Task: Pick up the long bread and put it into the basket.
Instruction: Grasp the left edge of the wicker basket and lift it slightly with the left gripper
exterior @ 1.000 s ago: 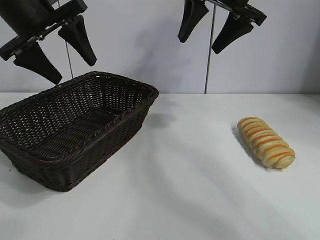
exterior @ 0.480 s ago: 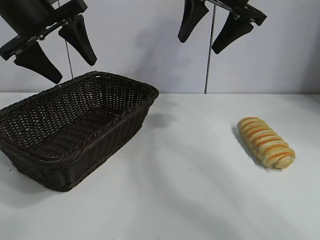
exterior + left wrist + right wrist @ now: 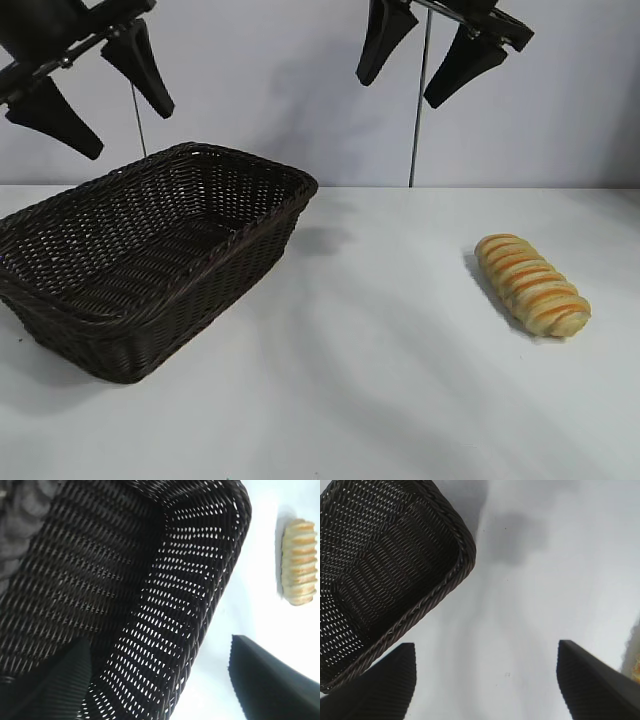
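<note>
The long bread (image 3: 532, 285), a golden-tan loaf with pale and orange ridges, lies on the white table at the right; it also shows in the left wrist view (image 3: 298, 562). The dark brown wicker basket (image 3: 250, 225) stands at the left with nothing inside. My left gripper (image 3: 130, 134) hangs open high above the basket's far left side, and its wrist view (image 3: 159, 640) looks down on the basket's wall (image 3: 165, 580). My right gripper (image 3: 398, 93) hangs open high over the table's middle, left of the bread, with bare table between its fingers (image 3: 486, 644).
A thin vertical pole (image 3: 411, 140) stands against the grey back wall behind the right gripper. White table (image 3: 380, 380) stretches between basket and bread. The basket's corner (image 3: 385, 565) shows in the right wrist view.
The left gripper has risen and shifted a little to the left above the basket. The right gripper, bread and basket have not moved.
</note>
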You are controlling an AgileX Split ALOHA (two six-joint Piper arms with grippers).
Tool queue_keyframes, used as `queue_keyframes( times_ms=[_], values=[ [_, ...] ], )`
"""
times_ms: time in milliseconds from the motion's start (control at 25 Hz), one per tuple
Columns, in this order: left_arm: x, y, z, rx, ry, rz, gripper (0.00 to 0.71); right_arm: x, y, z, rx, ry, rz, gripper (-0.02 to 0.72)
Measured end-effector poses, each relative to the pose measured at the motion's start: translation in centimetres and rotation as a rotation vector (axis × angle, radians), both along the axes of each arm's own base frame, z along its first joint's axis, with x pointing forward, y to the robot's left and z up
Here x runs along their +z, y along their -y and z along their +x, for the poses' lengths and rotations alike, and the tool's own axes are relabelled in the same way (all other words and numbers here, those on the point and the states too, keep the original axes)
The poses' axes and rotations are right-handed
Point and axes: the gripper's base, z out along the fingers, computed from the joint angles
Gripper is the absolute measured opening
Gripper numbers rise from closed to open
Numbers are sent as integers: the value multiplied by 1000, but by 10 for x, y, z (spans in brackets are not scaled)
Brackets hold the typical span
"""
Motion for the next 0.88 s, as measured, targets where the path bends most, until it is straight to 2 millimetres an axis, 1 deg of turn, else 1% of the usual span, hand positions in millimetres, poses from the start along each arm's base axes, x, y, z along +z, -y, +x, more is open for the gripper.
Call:
queue_keyframes(
  times_ms=[200, 400, 520, 680, 880],
  values=[
    [-3, -2, -9, 9, -16, 10, 552, 0, 0, 0, 0, 0, 0, 561],
    [-14, -6, -27, 43, -35, 19, 552, 0, 0, 0, 0, 0, 0, 561],
    [-13, -8, -41, 81, -16, 19, 552, 0, 0, 0, 0, 0, 0, 561],
    [-17, -13, -56, 176, -38, 23, 552, 0, 0, 0, 0, 0, 0, 561],
    [-31, -18, -71, 320, -82, 25, 552, 0, 0, 0, 0, 1, 0, 561]
  ],
)
